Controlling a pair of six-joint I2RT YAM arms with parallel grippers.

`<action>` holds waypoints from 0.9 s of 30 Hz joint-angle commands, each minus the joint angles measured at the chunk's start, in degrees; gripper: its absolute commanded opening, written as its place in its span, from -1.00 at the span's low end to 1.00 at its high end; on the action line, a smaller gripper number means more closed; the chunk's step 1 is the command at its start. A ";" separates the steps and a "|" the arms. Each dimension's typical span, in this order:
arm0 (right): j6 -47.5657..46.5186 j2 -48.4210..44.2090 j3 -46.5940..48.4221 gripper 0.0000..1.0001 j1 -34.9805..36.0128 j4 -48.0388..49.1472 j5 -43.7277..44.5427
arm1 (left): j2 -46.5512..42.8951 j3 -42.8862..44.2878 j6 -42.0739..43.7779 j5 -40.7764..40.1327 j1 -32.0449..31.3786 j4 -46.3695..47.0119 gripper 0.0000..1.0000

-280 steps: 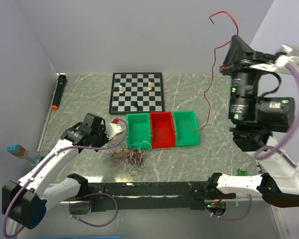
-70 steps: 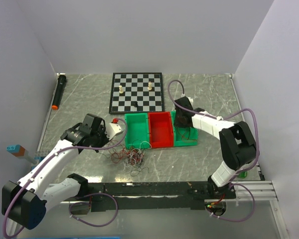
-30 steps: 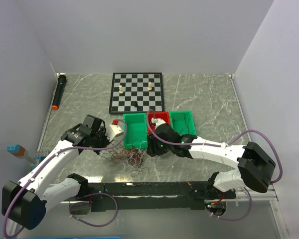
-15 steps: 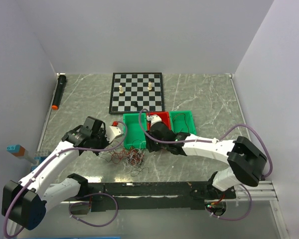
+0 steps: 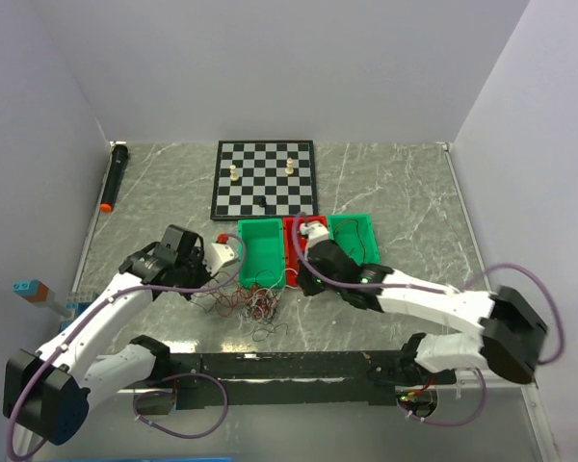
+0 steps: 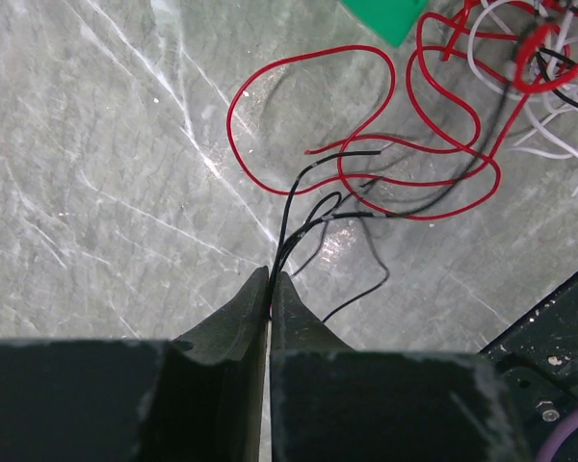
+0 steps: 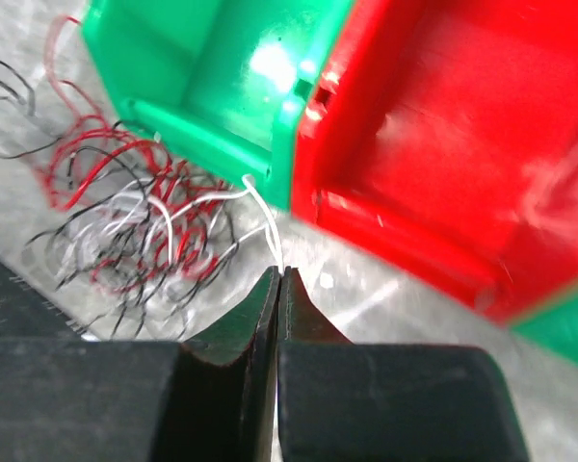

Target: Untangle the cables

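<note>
I keep my left gripper point(image 6: 270, 279) clenched on a black wire point(image 6: 283, 217), likely anchoring the cables point(image 5: 257, 303) heaped lower centre below the green bin point(image 5: 260, 224), while my right gripper point(image 7: 278, 275) pinches a white strand point(image 7: 267, 219), apparently to draw it free.

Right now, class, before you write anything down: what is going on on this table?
Two robot arms are working on a tangle of thin red, black and white wires lying on the table in front of the bins. The left fingers are shut on a black wire at the tangle's edge. The right fingers are shut on a white wire just in front of the green bin and red bin. The tangle is not yet pulled apart.
</note>
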 commanded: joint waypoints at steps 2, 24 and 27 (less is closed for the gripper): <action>7.04 -15.67 -3.30 -1.00 0.90 -9.62 6.95 | -4.40 2.91 0.32 -0.63 0.32 -2.46 -0.91; -4.46 -44.45 26.04 -1.00 0.81 -22.38 24.90 | -15.04 -14.23 11.39 -19.26 0.32 2.28 -0.99; -6.91 -44.62 29.73 -1.00 0.89 -22.03 25.60 | -14.87 -13.88 11.13 -19.35 0.41 2.54 -0.99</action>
